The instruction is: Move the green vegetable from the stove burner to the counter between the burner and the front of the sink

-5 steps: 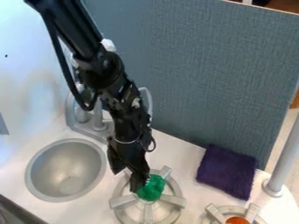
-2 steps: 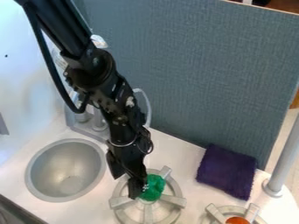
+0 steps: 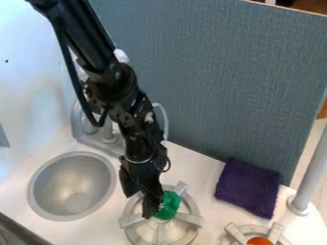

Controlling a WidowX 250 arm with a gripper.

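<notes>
Notably, the green object (image 3: 168,206) rests on the burner grate (image 3: 162,233), the gripper (image 3: 150,209) at its edge (whether clenched or released, one cannot tell); a sideways nudge might roll it off.

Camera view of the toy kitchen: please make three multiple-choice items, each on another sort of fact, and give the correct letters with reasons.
1. Where is the green lumpy object?
A) Inside the sink
B) At the grey spoked burner nearest the sink
C) Beside the upright pole

2. Which colour is the fluffy, squarish cloth?
A) Yellow
B) White
C) Dark purple

3. How is the black end effector turned?
A) Downward
B) Upward
C) Level, toward the wall panel

Answers:
1: B, it appears within the burner's ring, right of the round metallic sink.
2: C, its whole visible surface is dark purple.
3: A, its tip is lowest, next to the green object.
</notes>
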